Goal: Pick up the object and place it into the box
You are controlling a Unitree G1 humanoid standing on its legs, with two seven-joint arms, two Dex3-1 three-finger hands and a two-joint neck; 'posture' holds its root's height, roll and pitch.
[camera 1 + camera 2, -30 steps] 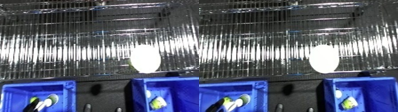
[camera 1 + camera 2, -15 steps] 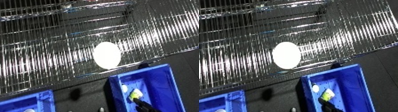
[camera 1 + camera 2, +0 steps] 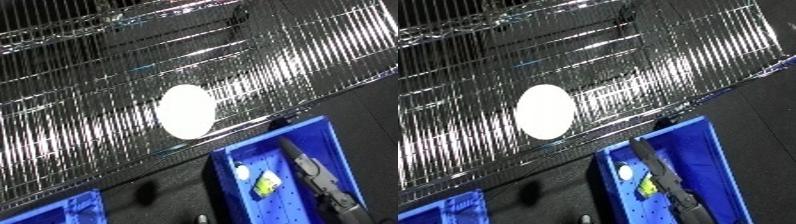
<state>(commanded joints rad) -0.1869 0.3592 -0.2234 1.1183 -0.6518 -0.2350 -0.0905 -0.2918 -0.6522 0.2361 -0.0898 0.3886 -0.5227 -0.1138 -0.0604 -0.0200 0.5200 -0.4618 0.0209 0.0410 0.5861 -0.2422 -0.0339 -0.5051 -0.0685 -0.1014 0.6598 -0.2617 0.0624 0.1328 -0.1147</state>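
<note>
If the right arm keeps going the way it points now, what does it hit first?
Probably the far wall of the right blue bin, then the wire shelf behind it; the white oval object lies left of that line. Depth is unclear.

The right bin [image 3: 330, 150] runs off the lower edge. A second bin [image 3: 451, 210] shows only a corner. The small items [image 3: 265, 183] inside the right bin are too blurred to identify.

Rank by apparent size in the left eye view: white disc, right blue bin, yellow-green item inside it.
1. Right blue bin
2. White disc
3. Yellow-green item, far smaller

The bin runs off the frame, so its full extent is unseen.
</note>
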